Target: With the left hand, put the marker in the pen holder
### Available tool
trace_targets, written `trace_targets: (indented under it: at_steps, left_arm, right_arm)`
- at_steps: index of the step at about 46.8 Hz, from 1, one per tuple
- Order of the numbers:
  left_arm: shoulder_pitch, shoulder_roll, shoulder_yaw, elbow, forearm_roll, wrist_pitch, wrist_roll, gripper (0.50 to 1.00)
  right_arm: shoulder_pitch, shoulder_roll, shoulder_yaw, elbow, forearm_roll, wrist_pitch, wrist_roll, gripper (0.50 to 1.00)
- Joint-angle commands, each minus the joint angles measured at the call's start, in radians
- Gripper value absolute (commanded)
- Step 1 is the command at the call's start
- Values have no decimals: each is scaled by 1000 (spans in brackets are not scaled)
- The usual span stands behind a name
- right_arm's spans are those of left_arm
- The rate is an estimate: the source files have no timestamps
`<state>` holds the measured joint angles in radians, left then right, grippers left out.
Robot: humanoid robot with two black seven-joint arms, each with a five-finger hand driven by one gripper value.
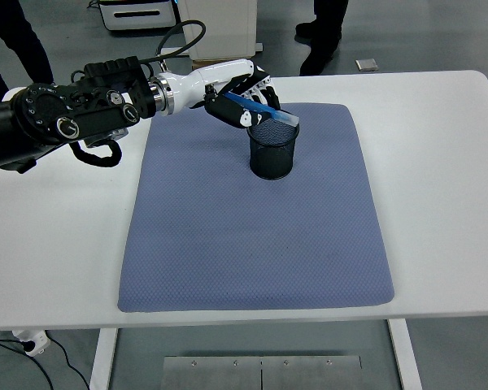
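Marker (264, 107) tilted in left hand (242, 99) — over pen holder (272, 145)

The blue marker (263, 110) shows only in part: its upper end is buried among the fingers of the left hand (242, 97). Whether its pale tip touches the mesh pen holder (272, 146) rim cannot be told. The left arm (65, 118) is cut off at 9 o'clock. At 12 o'clock, people's legs (321, 32) are cropped by the top edge.
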<state>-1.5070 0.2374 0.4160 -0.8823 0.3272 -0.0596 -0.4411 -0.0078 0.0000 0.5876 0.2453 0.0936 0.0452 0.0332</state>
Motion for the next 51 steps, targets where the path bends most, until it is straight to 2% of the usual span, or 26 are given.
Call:
trace_targets:
  at_steps: [1,12,24,44,51]
  left_arm:
    - [11,-13,-19,9,-11,1,1,500]
    - [28,-26,-68,11,-77,6,1,500]
    - [85,-27,-123,17,-184,10,1,500]
    - [174,-61,-232,57,-204,12,1,500]
    - [211,-102,-279,97,-209,12,1,500]
  right_arm:
    - [0,0,0,0,0,-1,1,1000]
    - [0,0,0,0,0,1,-1,1000]
    - [0,0,0,0,0,-1,1,1000]
    - [0,0,0,0,0,-1,1,1000]
    - [0,0,0,0,0,-1,-1,1000]
